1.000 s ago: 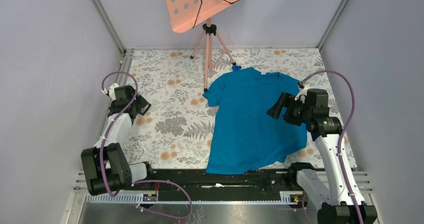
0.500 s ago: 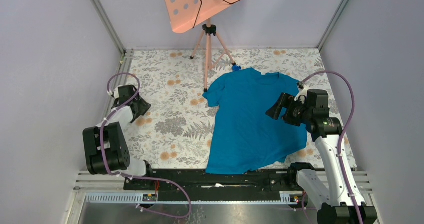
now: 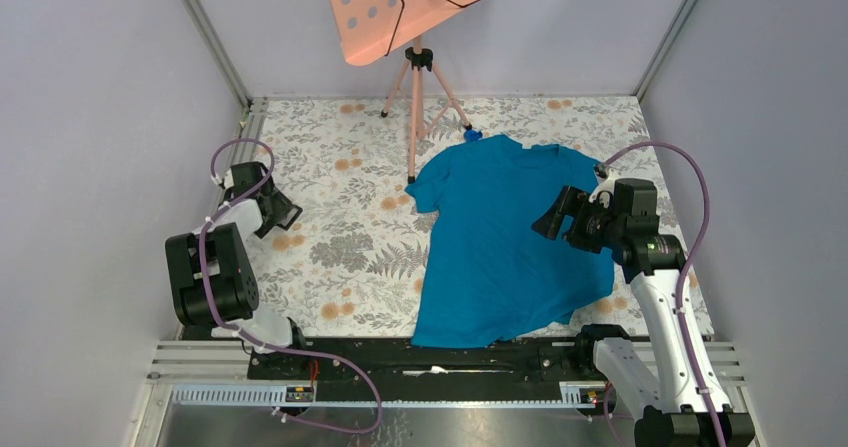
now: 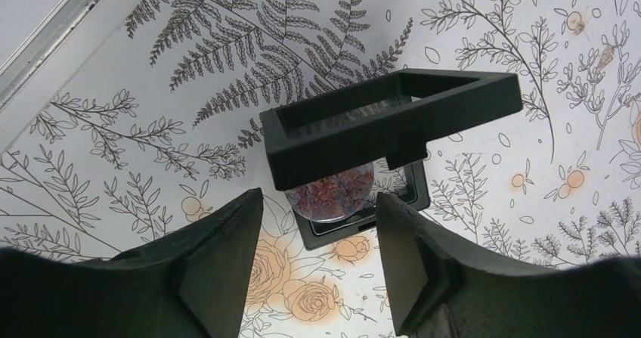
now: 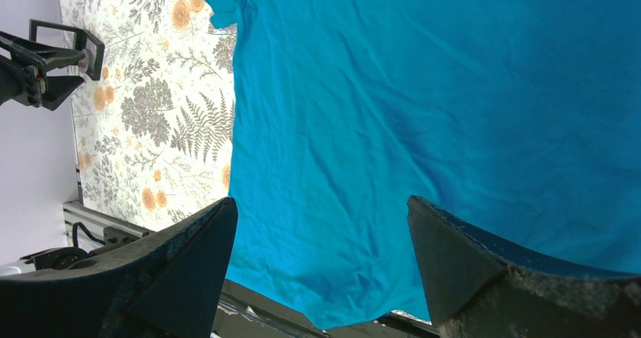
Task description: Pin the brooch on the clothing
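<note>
1. The brooch (image 4: 330,193) shows in the middle of the left wrist view. It is a round disc with a mottled face, lying in the lower part of an open black square frame (image 4: 393,119) on the floral table cover (image 4: 113,126). The frame's raised upper half slants up toward the right of the frame and hides the disc's top edge.

2. The left gripper (image 4: 317,218) has its fingers (image 4: 219,262) spread apart and holds nothing. One fingertip stands to the lower left of the disc and the other to the lower right. The disc lies just beyond the gap between them, on the gripper's centre line, and neither pad appears to touch it.

3. A round disc has no long axis to line up with. What matters is the raised frame half overhanging it, so I judge the fingers must come in low from the bottom of the frame to stay under that edge.

4. In the top view the left gripper (image 3: 275,210) sits at the left of the frame. The T-shirt (image 3: 500,247) lies spread flat right of centre, well apart from it.

5. The right gripper (image 3: 552,219) hangs over the shirt's right half. The right wrist view shows its jaws wide apart and empty, with teal cloth (image 5: 423,96) filling the space between them.

6. The left arm is plainly the nearer one to the brooch, and the right arm the nearer one to the shirt. The pick-up looks like the step in hand, and the pinning is not yet begun.
</note>
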